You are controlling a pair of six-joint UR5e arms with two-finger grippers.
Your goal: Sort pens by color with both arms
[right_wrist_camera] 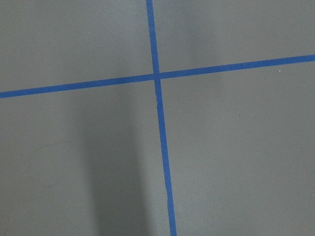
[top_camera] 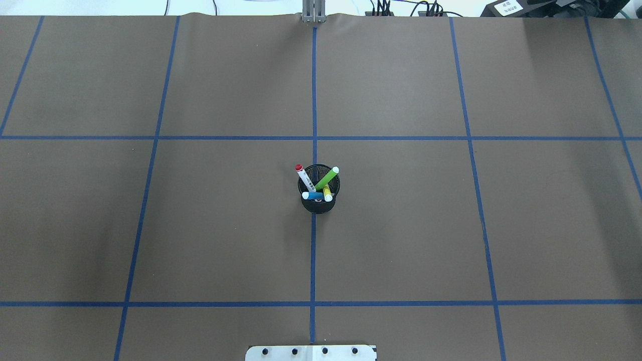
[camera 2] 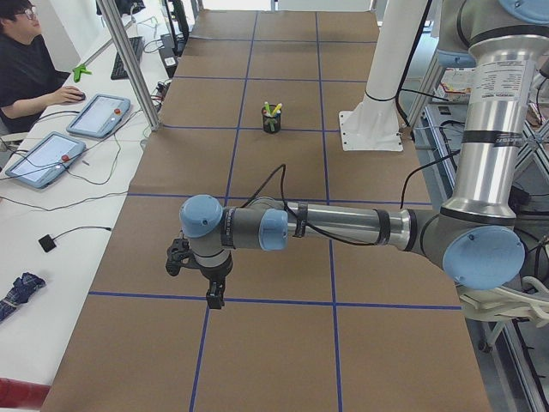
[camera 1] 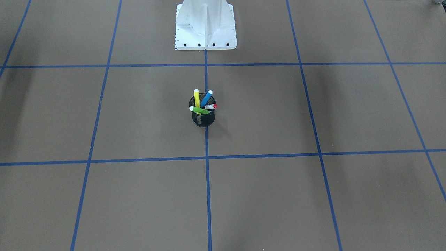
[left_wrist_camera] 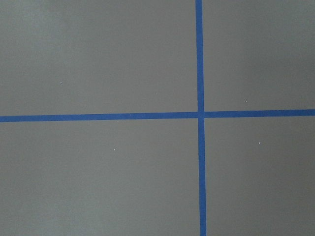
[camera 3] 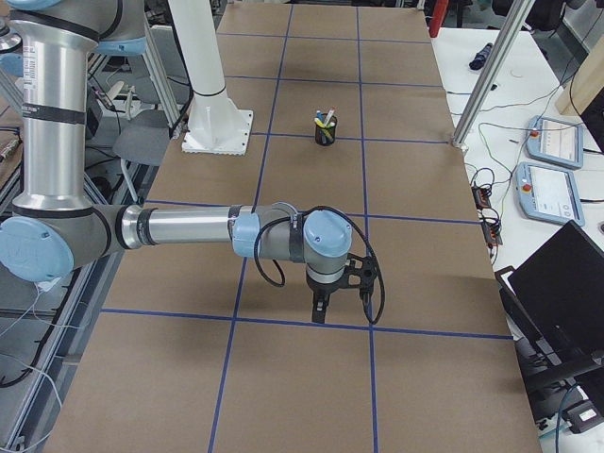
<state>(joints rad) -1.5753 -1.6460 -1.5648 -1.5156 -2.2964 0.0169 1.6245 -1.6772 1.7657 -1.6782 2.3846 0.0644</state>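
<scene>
Frontally, a black mesh cup [camera 1: 203,119] stands upright on the brown table [camera 1: 104,115], on a line of blue tape [camera 1: 206,76] that runs toward the white base mount [camera 1: 205,28]. All four pens sit in it: the yellow pen [camera 1: 197,99] nearly upright, the blue pen [camera 1: 207,99] leaning beside it, the red pen [camera 1: 211,106] and the green pen [camera 1: 199,110] tilted low across the rim.

From overhead, the pens fan outward from the cup, the red and green tips farthest apart.

From the table's left end, the left arm [camera 2: 343,227] reaches out, and the left gripper [camera 2: 212,296] hangs high above the table, fingers seemingly pointing down. Whether it is released or clenched cannot be told here. The cup lies well beyond the gripper, far up the table. An operator [camera 2: 26,60] sits at the side desk.

From the right end, the right arm [camera 3: 189,228] mirrors this; the right gripper [camera 3: 320,313] hangs high above the table, its state equally unclear, with the cup well beyond it.

Each wrist camera shows only brown paper and a tape crossing beneath its gripper.
</scene>
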